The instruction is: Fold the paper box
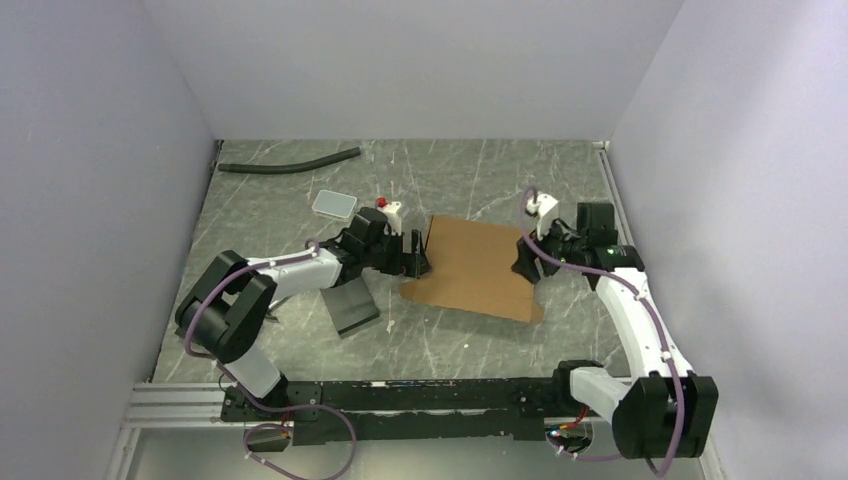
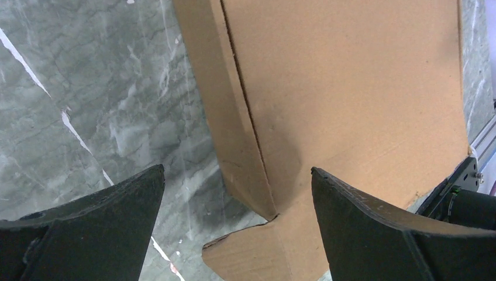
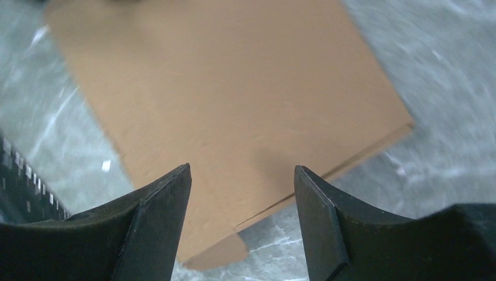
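Evidently the box (image 1: pixel 470 265) lies flat on the table (image 1: pixel 450 345), about midway between the two arms, so that each can reach one side of it. The left end effector (image 1: pixel 417 256) stands at the box's left edge with its jaws spread wide and nothing between them. Its wrist view looks down on a narrow side strip, creased against the main panel, with a rounded tab jutting out at the corner. My reading is that it sits there to press or tuck that strip. The right end effector (image 1: pixel 524 262) hangs at the right edge, also parted and gripping nothing; below it the wrist view shows a seam along the panel's edge and a small tab poking out. With both open on opposite sides, neither holds the cardboard, which rests by its own weight — likely a pause between folds.

Counted: one box and two end effectors, both empty. Off to the left, one black slab (image 1: pixel 351 306) lies near the left arm, one pale tray (image 1: pixel 334 204) sits farther back, and one black hose (image 1: pixel 290 161) lies at the far left of the table.
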{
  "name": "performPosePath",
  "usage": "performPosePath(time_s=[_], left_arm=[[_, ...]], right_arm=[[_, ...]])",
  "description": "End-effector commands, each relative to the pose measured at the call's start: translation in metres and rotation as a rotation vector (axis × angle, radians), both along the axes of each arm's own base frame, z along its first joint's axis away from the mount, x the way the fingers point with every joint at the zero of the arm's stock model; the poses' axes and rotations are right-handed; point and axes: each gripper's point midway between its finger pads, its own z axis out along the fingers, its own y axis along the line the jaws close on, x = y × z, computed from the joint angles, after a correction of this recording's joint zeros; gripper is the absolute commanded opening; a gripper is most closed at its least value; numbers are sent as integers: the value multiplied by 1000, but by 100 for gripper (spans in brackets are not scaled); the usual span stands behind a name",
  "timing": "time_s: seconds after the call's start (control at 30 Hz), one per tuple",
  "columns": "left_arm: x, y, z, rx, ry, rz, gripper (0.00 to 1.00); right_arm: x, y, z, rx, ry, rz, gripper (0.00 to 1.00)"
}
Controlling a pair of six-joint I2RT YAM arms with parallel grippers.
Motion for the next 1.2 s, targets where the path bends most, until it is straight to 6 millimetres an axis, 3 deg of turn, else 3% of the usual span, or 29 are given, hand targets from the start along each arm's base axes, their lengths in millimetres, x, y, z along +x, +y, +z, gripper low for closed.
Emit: performPosePath(time_s=[0.0,0.23,0.53,0.73,0.87,1.17], left_arm=[[12,-12,15,-71,-37,-26,99],[16,1,22,-103,-72,49,99],[16,16,39,-206,-71,108,99],[10,22,53,-294,-93,161,99],[5,28,51,-306,-93,185,99],[-1,13,49,-426,-45,133,99]], right_arm=[[52,-43,2,132,60,-495,70],[58,-84,-37,262,287,-705,70],[58,-65,-80,361,563,-631,52],[55,-60,-89,400,629,-626,22],[55,-68,-94,413,652,-659,10],[55,-80,-101,460,692,-691,5]])
